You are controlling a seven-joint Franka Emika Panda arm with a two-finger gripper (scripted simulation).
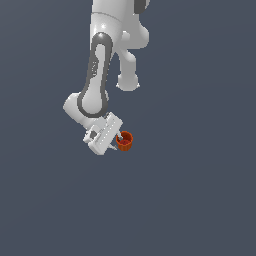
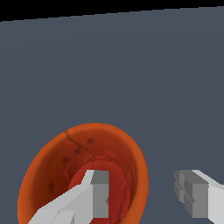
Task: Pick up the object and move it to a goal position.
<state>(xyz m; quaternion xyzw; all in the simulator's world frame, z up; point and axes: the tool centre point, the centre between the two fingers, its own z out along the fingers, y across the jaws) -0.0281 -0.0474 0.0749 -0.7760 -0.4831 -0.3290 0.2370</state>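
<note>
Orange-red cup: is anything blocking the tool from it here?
Nothing visible does. The tool is already at the cup: one finger is inside the cup, the other outside its rim, straddling the wall.

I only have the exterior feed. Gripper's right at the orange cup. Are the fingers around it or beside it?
Observer: Wrist view: one finger is inside the cup, the other outside, rim wall between them.
Operator: Closed on the wall yet?
Observer: Not visibly. A gap shows between the outside finger and the cup's wall.
Operator: Anything inside the cup?
Observer: Only the finger; the inside is darker red, otherwise empty.
</note>
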